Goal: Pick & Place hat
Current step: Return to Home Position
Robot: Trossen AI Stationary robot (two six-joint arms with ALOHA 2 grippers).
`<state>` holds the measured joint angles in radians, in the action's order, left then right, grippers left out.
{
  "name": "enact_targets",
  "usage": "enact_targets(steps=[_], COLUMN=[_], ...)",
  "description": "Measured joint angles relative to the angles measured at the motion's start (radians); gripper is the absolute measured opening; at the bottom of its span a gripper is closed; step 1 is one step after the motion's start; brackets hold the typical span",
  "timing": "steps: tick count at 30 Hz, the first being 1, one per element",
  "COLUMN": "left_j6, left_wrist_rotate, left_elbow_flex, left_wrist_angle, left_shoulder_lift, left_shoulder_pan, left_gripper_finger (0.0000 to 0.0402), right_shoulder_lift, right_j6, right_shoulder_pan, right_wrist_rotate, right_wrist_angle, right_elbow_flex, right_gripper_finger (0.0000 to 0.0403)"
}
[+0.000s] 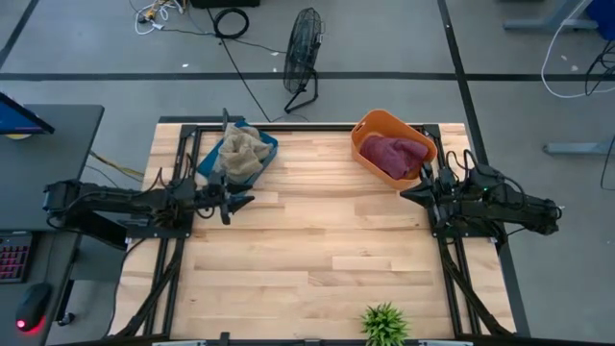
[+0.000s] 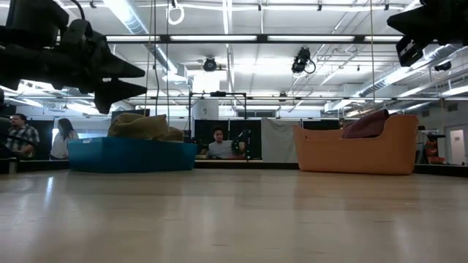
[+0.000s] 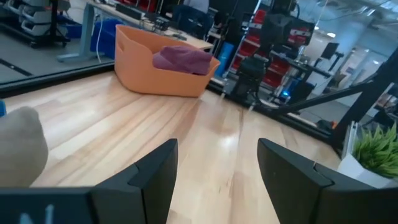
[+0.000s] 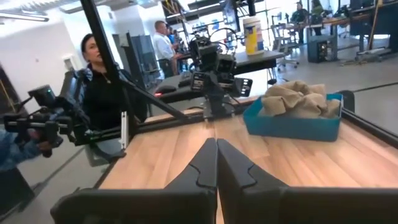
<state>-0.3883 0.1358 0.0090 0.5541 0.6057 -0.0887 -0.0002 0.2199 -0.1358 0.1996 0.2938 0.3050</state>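
Note:
A beige hat [image 1: 242, 152] lies crumpled in a blue bin [image 1: 263, 163] at the table's far left; it also shows in the low view [image 2: 145, 126] and the right wrist view [image 4: 298, 98]. A maroon hat [image 1: 394, 154] rests in an orange bin [image 1: 370, 125] at the far right, seen too in the left wrist view [image 3: 181, 58]. My left gripper [image 1: 240, 202] hovers open above the table, just near of the blue bin. My right gripper [image 1: 408, 194] is shut, raised beside the orange bin's near side.
A potted green plant [image 1: 384, 325] stands at the table's near edge. Bare wood spans the middle of the table [image 1: 317, 250] between the two arms. A fan [image 1: 303, 48] stands on the floor beyond the far edge. People sit and stand in the room behind.

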Motion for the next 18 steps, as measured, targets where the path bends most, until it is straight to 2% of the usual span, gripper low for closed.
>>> enact_targets(steps=[4,10,14,18], left_j6=[0.001,0.006,0.002,0.013], left_wrist_rotate=[0.000,0.007,0.056,0.091], left_elbow_flex=[0.000,-0.001,-0.001,-0.001], left_wrist_angle=[-0.015,-0.107,-0.219,-0.254], left_shoulder_lift=[-0.035,-0.143,-0.226,-0.294], left_shoulder_pan=[0.000,0.000,0.000,0.000], left_gripper_finger=[0.0224,0.0224,0.0224,0.0224], right_shoulder_lift=[0.000,0.000,0.000,0.000], right_j6=[0.000,-0.045,-0.071,-0.079], right_shoulder_pan=[0.000,0.000,0.000,0.000], right_wrist_rotate=[0.001,0.002,0.003,0.027], right_wrist_angle=[-0.006,0.098,0.136,0.143], right_elbow_flex=[0.003,0.079,0.134,0.140], right_gripper_finger=[0.0002,0.0002,0.0002,0.0002])
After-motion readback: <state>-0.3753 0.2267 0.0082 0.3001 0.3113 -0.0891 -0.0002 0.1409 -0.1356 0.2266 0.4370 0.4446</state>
